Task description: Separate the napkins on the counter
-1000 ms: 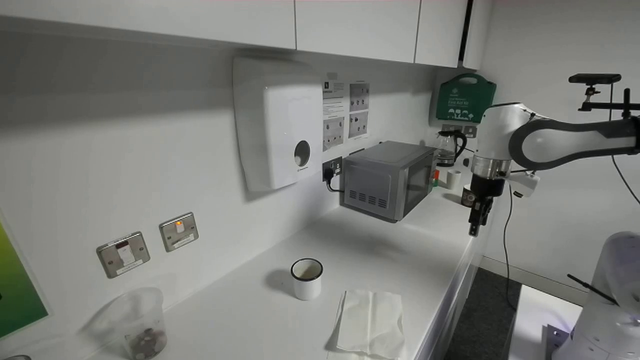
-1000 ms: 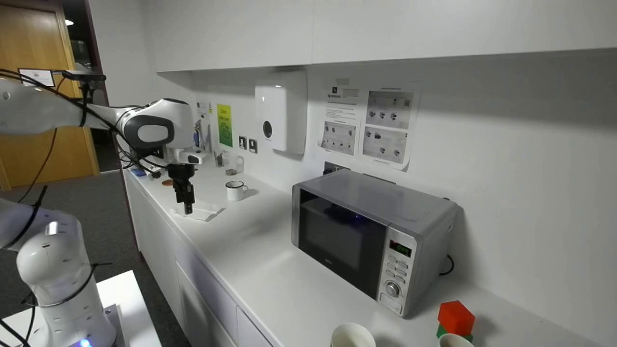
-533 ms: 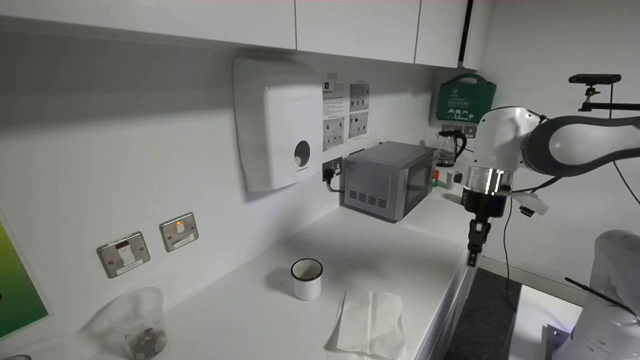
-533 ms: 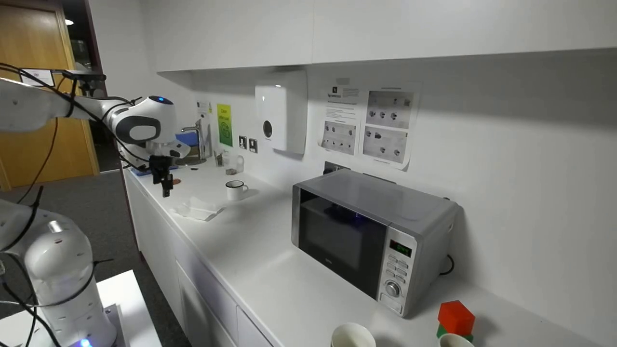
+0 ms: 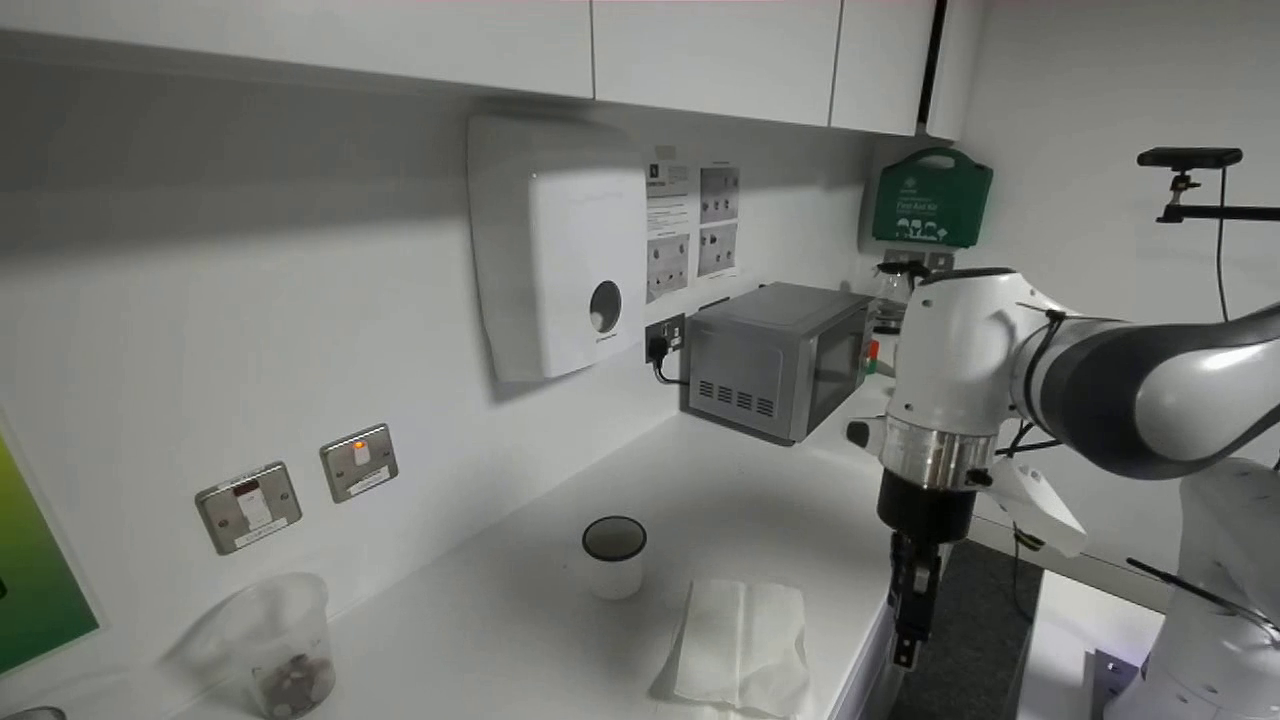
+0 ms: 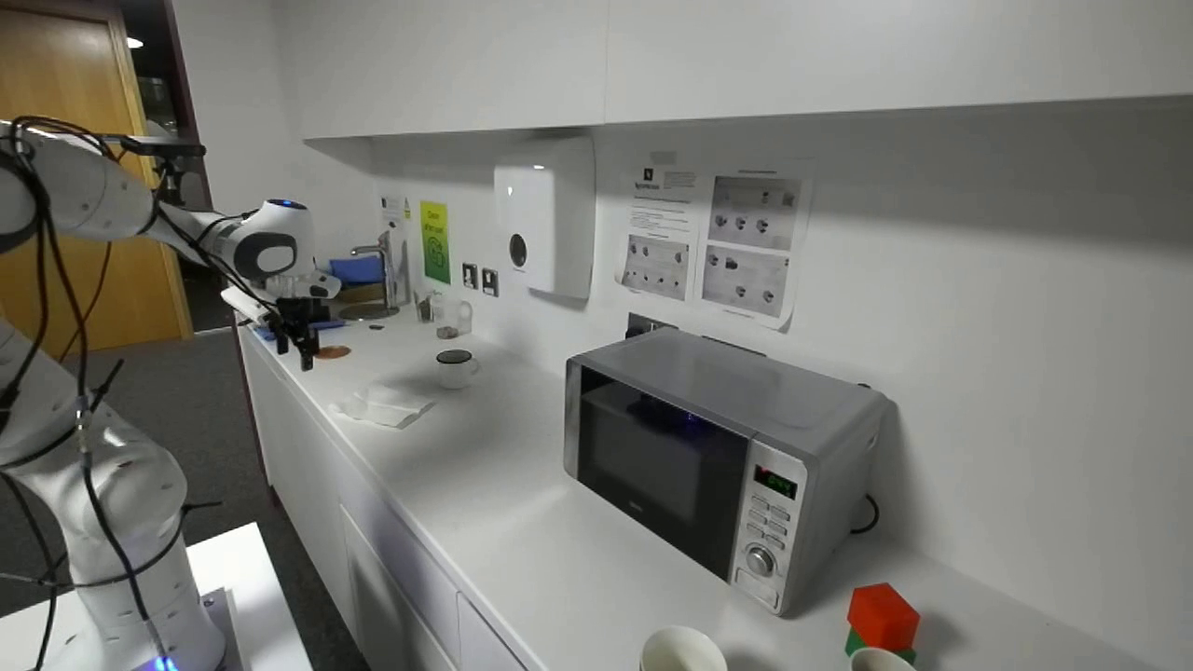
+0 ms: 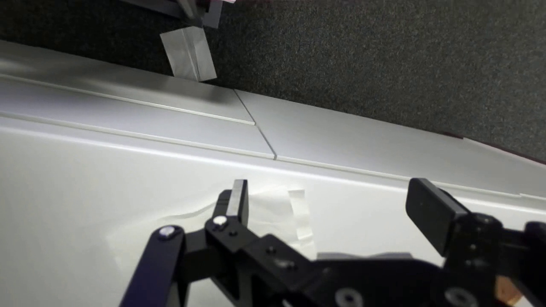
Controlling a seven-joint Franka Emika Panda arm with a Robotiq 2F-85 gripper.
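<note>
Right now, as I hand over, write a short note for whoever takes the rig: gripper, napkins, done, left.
Gripper: open and empty, near the front edge of the counter, apart from the napkins.
Napkins: on the counter near the mug, seemingly overlapping.
Done: no separation visible there.
Left: part them, probably lifting the upper one first.
Note: a creased sheet lies on the floor; can't tell whether it's a napkin.

workplace kitchenette: microwave (image 6: 727,457), tap (image 6: 387,275), first aid kit (image 5: 930,200)
</note>
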